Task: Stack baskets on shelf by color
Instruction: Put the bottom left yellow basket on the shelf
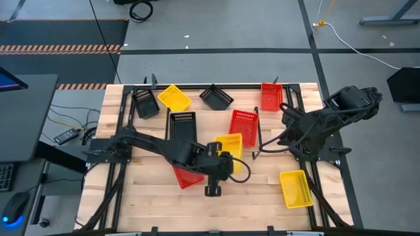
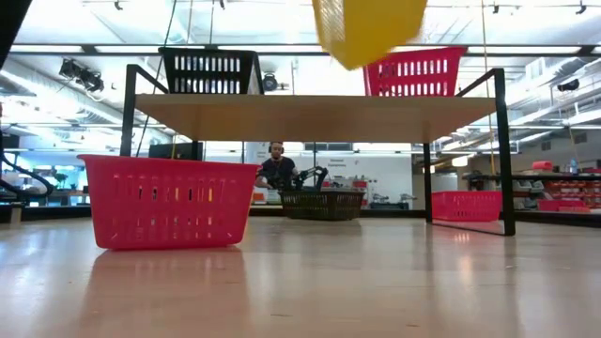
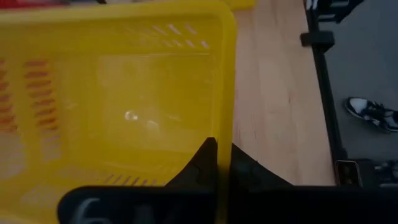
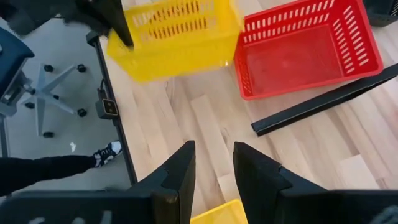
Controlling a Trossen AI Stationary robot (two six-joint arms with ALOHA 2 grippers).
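My left gripper is shut on a yellow basket, which hangs tilted above the level of the shelf top. On the shelf stand a black basket at one end and a red basket at the other. A red basket rests on the table under my left arm. My right gripper hovers open and high at the table's right side, nothing between its fingers; my right arm shows there in the high view. My left gripper pinches one side wall of the yellow basket at its rim, one finger inside the basket and one outside. The fingers slant down at it from the table's near left. The basket hangs tilted, lifted clear of table and shelf.
At the far edge lie a black basket, a yellow one, another black one and a red one. A yellow basket lies near right. Black frame bars run along the table's sides. A person sits beyond the table.
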